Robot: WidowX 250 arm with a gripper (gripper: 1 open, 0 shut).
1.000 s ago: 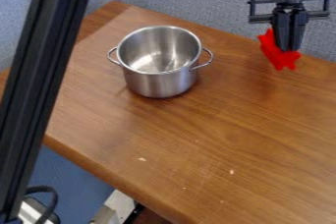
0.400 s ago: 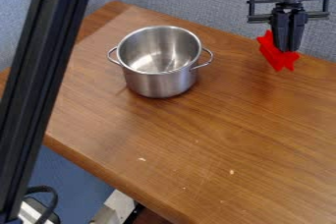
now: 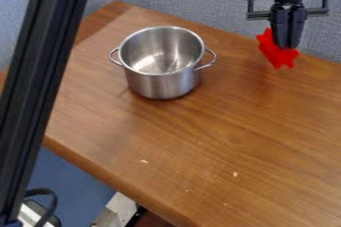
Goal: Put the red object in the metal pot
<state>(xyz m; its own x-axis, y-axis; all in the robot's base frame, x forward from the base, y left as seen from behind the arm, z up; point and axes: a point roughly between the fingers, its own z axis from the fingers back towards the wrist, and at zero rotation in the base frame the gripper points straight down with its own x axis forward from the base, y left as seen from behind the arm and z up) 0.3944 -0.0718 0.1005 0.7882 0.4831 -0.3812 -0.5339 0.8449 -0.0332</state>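
The red object (image 3: 274,52) is at the table's far right and shows as a bright red piece sticking out below and to the left of the gripper's fingers. My gripper (image 3: 285,40) points down and is shut on the red object, whose upper part the dark fingers hide. I cannot tell whether its lower end touches the wood. The metal pot (image 3: 163,62), shiny and round with two small side handles, stands upright and empty to the left of the gripper, well apart from it.
The wooden table (image 3: 200,146) runs from the pot toward its near edge at the lower left. A thick black post (image 3: 47,92) leans across the left side of the view. A blue-grey wall stands behind the table.
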